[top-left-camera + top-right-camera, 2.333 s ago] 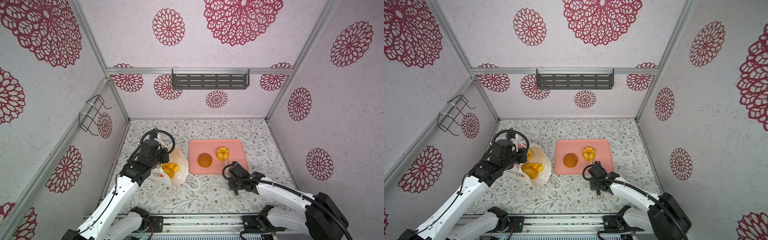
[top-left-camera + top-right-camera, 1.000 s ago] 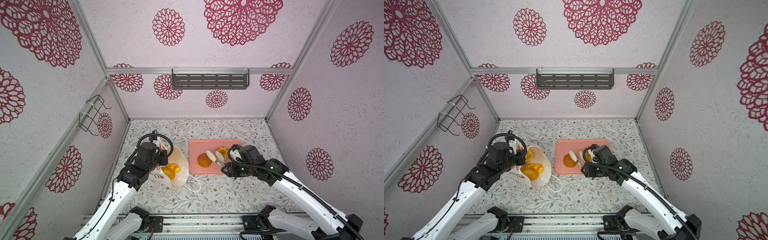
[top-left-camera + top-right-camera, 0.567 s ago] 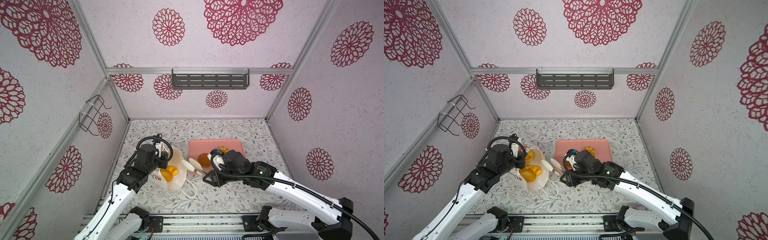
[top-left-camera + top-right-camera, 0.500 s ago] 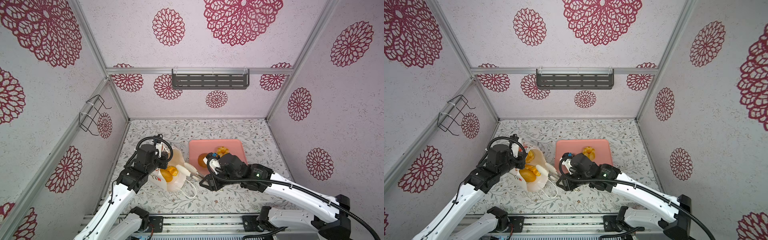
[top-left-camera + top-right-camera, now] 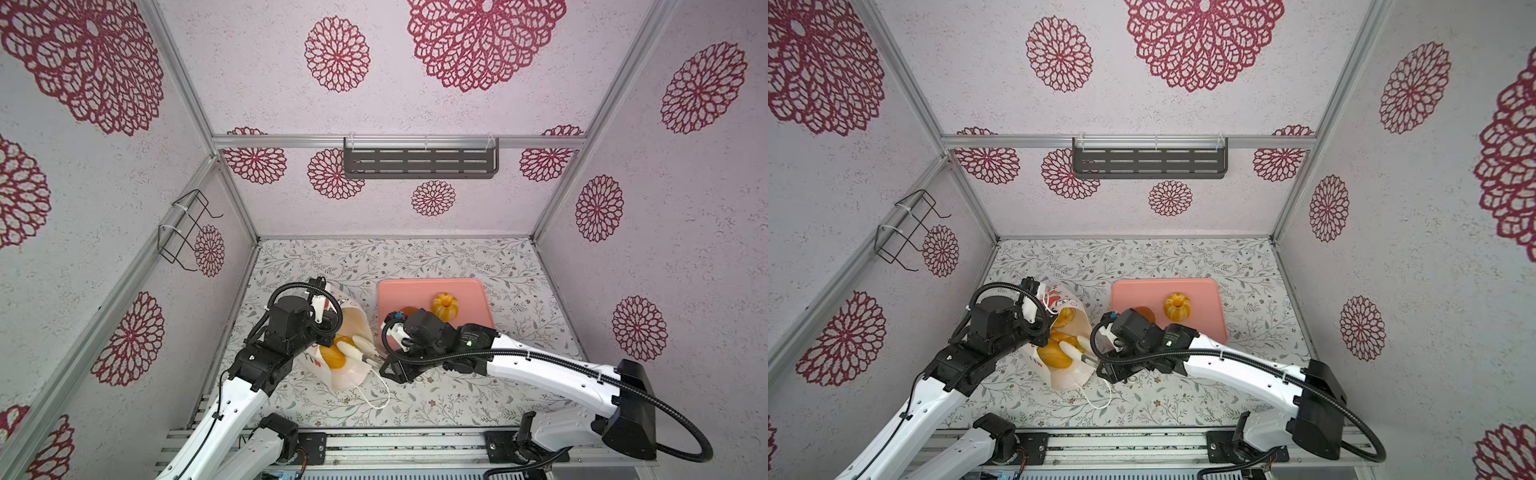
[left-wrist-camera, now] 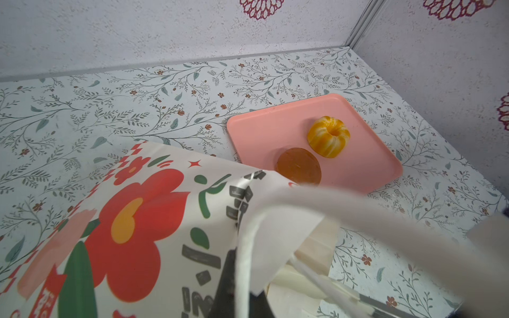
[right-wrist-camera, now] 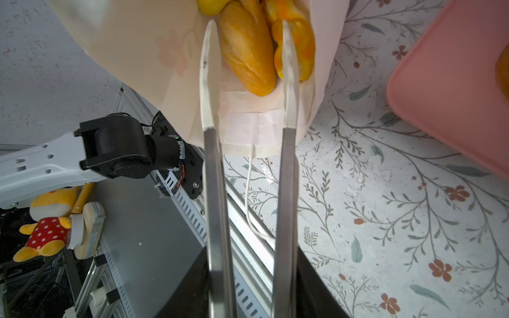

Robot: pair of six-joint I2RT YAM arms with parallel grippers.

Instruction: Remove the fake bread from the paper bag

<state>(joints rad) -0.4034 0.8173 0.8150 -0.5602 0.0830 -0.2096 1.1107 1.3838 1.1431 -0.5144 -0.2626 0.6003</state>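
My left gripper (image 5: 328,331) clamps the bag (image 6: 132,220) by its rim; my right gripper (image 7: 248,24), jaws narrowly parted, straddles a loaf (image 7: 248,57) inside it.

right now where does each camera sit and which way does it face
Both top views: high in front, looking down at left arm, right arm, white flower-printed paper bag, pink plastic tray.
Right wrist: behind right gripper, facing into the bag at a long golden loaf.
Left wrist: above the bag, facing the tray; right fingertips show.
All share bag and tray.
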